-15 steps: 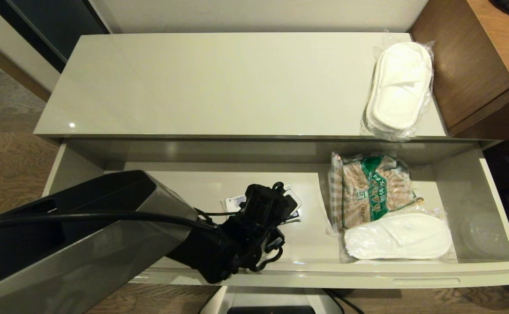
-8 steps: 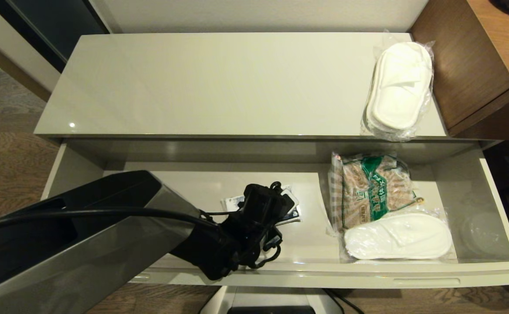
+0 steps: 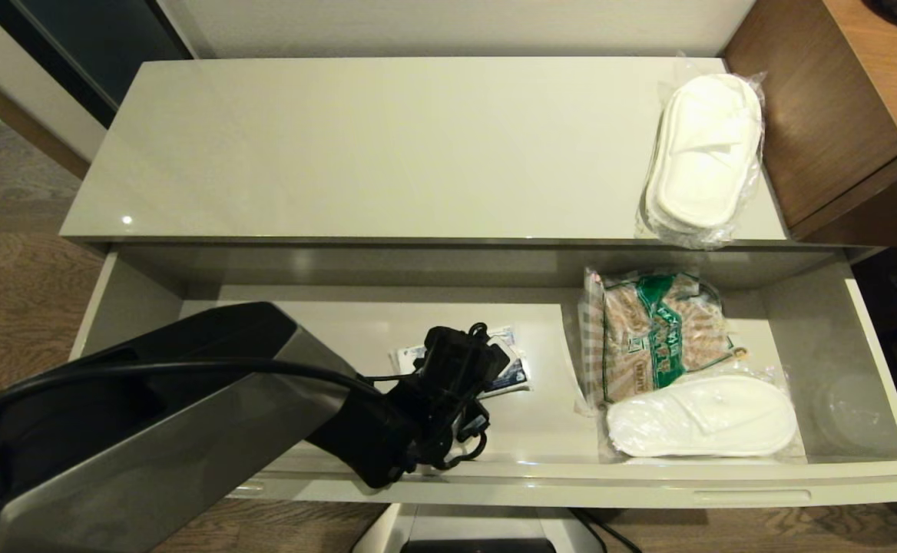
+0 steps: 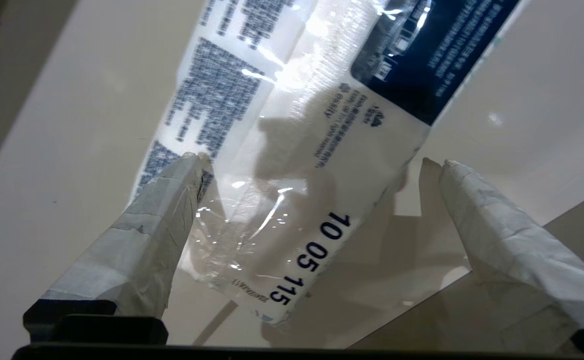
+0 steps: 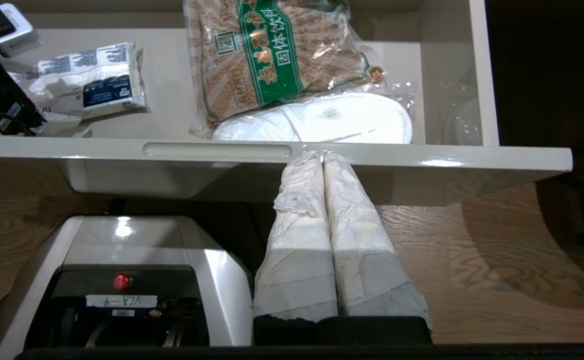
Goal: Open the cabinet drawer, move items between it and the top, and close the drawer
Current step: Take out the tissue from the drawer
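Half a second on, left pincer sits lower over tissue pack

Drawer pulled fully open, glossy grey-beige, handle slot on its near rim. Tissue pack lies flat on the drawer floor near centre, white with blue print, "10 05 115" at one end. Wrapped white slippers lie flat at near right in the drawer. Second wrapped pair lies at right end of top.
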Controlling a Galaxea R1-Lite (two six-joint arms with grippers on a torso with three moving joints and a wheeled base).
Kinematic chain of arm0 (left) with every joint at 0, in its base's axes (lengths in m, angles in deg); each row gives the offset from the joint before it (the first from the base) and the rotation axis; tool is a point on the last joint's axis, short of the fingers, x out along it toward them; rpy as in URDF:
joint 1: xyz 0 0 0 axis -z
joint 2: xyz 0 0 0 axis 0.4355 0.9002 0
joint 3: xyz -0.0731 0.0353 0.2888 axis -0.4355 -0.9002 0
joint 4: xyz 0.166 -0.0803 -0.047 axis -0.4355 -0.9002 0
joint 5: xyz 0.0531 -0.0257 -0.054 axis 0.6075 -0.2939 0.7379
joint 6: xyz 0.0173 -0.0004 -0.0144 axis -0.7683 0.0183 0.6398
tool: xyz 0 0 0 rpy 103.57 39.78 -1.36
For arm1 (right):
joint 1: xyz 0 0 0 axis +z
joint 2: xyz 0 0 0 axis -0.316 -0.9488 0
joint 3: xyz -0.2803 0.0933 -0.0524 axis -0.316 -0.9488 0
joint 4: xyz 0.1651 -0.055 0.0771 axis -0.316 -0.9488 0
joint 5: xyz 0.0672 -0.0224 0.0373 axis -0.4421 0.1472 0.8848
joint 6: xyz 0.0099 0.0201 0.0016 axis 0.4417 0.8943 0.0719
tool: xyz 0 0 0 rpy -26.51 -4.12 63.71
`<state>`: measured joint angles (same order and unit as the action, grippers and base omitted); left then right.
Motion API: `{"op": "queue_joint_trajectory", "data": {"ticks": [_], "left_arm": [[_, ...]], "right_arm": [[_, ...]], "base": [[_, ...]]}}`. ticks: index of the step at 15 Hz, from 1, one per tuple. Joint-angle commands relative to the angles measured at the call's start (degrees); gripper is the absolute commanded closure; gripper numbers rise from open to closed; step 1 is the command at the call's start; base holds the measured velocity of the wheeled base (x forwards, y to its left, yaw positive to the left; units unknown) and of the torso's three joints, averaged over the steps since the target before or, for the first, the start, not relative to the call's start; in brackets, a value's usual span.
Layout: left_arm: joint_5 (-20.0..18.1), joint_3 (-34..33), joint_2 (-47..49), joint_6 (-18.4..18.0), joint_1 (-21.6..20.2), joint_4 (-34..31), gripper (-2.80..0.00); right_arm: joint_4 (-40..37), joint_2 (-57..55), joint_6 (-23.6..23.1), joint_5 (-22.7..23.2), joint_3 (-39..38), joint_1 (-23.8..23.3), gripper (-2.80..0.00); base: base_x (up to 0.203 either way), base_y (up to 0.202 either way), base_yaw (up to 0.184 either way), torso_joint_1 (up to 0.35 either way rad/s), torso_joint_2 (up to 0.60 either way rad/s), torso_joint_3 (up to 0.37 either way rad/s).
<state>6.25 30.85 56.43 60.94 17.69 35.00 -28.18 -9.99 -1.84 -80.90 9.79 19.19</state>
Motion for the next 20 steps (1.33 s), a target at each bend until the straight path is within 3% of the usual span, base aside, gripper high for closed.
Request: {"op": "queue_joint_trajectory", "data": {"ticks": [1,20], "left_arm": [[0.2,0.2,1.3,-0.1,-0.4,0.2,-2.8],[0.4,0.2,2.9,0.0,-1.7,0.2,-2.8]], "right_arm": [[0.0,0.9,0.0,0.0,0.0,0.0,0.0],[0.0,0.9,0.0,0.0,0.0,0.0,0.0]], "base": [[0.0,0.0,0.0,0.0,0.0,0.0],[0.0,0.0,0.0,0.0,0.0,0.0]]}}
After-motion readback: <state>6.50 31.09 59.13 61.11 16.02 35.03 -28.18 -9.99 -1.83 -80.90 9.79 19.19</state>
